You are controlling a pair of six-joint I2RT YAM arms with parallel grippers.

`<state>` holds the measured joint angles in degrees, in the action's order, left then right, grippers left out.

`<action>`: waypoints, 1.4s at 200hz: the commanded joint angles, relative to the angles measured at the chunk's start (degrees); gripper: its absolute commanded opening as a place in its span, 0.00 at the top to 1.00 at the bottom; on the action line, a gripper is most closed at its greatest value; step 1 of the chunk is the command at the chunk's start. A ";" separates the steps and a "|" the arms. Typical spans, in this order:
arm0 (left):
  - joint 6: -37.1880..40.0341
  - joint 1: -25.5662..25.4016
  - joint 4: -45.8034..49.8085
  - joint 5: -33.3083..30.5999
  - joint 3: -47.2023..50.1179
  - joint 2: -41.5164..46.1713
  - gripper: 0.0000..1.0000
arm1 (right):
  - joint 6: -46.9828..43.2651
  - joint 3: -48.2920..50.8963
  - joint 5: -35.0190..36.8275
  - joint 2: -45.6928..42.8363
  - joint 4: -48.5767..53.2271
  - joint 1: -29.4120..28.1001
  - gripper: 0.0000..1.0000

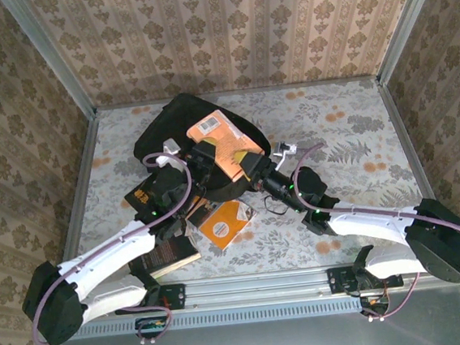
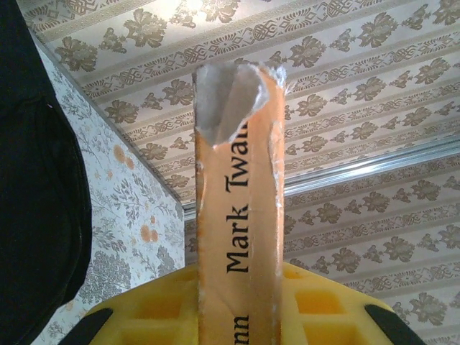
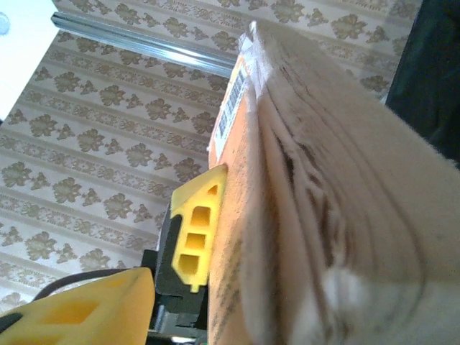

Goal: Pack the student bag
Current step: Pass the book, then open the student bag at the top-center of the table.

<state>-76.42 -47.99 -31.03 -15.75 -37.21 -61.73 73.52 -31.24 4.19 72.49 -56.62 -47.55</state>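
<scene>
Flowery wallpaper (image 1: 224, 26) closes round a desk (image 1: 348, 128) with a leaf-print cover. Toward its far side, left of centre, lies the student bag (image 1: 165, 134), black and slumped. An orange paperback (image 1: 225, 140) is held over the bag's near right part, bar code up. The left fingers (image 2: 162, 305) are nearly closed and grip it at the spine, where I read "Mark Twain". One of the right fingers (image 3: 192, 237) stands off the cover with a gap; the other is hidden behind the book, but the gap shows they have not clamped. Nearer the arms, a second orange book (image 1: 225, 222) and a black book (image 1: 166, 256) lie on the desk.
</scene>
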 commanded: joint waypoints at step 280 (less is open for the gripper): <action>71.50 0.84 78.42 13.95 -61.56 -46.24 0.16 | -17.98 8.66 3.12 -42.51 69.05 26.72 1.00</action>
<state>-11.22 -46.92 40.49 1.78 -93.54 -106.19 56.23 -24.51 11.07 31.64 12.51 -22.59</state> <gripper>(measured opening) 0.842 0.216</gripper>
